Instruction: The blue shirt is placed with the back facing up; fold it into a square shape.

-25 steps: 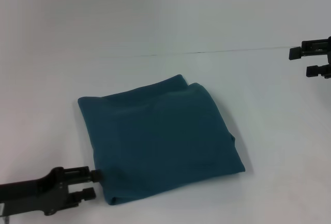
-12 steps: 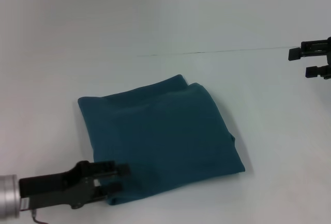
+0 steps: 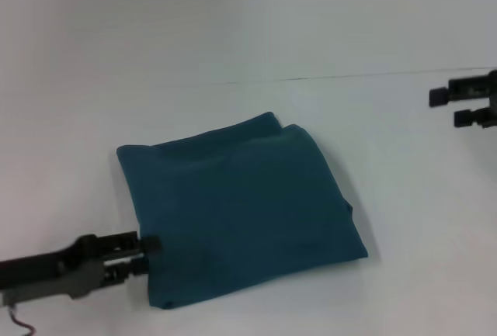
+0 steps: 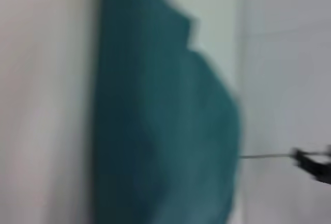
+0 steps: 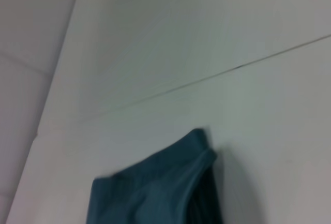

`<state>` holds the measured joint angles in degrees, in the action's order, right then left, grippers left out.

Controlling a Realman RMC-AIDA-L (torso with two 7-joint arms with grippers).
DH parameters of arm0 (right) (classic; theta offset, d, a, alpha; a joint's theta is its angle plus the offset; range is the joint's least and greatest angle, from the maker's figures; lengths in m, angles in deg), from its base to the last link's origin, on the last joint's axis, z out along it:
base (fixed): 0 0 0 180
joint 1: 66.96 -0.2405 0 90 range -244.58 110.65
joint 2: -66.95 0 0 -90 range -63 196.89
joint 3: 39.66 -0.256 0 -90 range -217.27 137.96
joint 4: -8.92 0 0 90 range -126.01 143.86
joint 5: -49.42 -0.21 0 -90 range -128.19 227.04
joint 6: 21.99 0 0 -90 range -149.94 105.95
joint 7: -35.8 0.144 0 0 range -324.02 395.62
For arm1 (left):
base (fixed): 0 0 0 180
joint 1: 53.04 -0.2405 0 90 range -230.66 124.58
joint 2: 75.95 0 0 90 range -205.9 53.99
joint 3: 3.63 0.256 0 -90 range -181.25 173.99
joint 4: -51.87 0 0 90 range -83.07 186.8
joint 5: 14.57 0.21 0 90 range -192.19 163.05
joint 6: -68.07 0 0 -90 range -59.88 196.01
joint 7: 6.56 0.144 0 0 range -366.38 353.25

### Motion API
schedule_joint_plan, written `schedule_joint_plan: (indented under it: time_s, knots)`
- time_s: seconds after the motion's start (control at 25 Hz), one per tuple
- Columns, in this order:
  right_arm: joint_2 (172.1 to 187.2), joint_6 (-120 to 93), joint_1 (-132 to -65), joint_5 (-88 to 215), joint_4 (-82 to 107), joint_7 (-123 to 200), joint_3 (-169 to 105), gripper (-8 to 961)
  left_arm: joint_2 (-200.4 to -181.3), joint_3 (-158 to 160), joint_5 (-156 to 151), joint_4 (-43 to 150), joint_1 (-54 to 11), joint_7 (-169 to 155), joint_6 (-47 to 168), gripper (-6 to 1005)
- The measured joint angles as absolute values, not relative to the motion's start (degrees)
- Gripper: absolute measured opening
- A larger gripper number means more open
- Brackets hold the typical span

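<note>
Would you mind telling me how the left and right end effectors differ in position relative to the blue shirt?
The left end effector sits at the near left edge of the blue shirt, held a little above it; the right end effector hangs far off to the right, well apart. The left one points across the shirt, low; the right one looks higher. Both are dark with two fingers apart.

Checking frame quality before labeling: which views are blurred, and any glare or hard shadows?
Head view: fairly sharp, even light, no glare, faint shadow under the blue shirt. Left wrist view: heavily smeared, shirt edges soft. Right wrist view: mildly soft, dark shadow beside the shirt's fold.
</note>
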<state>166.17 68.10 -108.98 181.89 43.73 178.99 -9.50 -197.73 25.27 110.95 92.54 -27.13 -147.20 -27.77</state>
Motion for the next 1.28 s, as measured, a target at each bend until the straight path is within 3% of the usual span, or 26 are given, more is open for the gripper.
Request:
schedule_joint_plan:
  time_s: [0.12,0.28,0.56,0.84,1.04,1.28]
  knots:
    - [166.77,73.8,-108.7,181.7,44.2,171.3,-9.9,912,-196.61,23.3,109.6,95.6,-27.2,-137.5,-35.6,584]
    - [168.99,81.4,-108.3,181.4,44.2,163.5,-9.1,912,-195.97,24.1,110.2,98.5,-26.7,-127.0,-40.5,585]
    - [176.78,84.0,-109.1,181.4,44.5,149.7,-4.5,913,-195.62,28.1,113.5,99.4,-24.5,-118.9,-39.4,584]
    - [182.50,82.9,-110.3,181.3,44.6,138.5,-0.8,913,-195.92,29.2,113.7,99.0,-24.0,-112.8,-37.2,582]
    - [184.01,80.6,-110.5,181.5,44.7,138.6,1.6,913,-196.08,30.2,113.7,98.7,-23.9,-112.2,-36.5,581]
    - [183.59,80.4,-109.9,181.6,44.7,138.1,2.7,913,-195.85,31.2,113.7,97.3,-23.4,-111.7,-35.9,580]
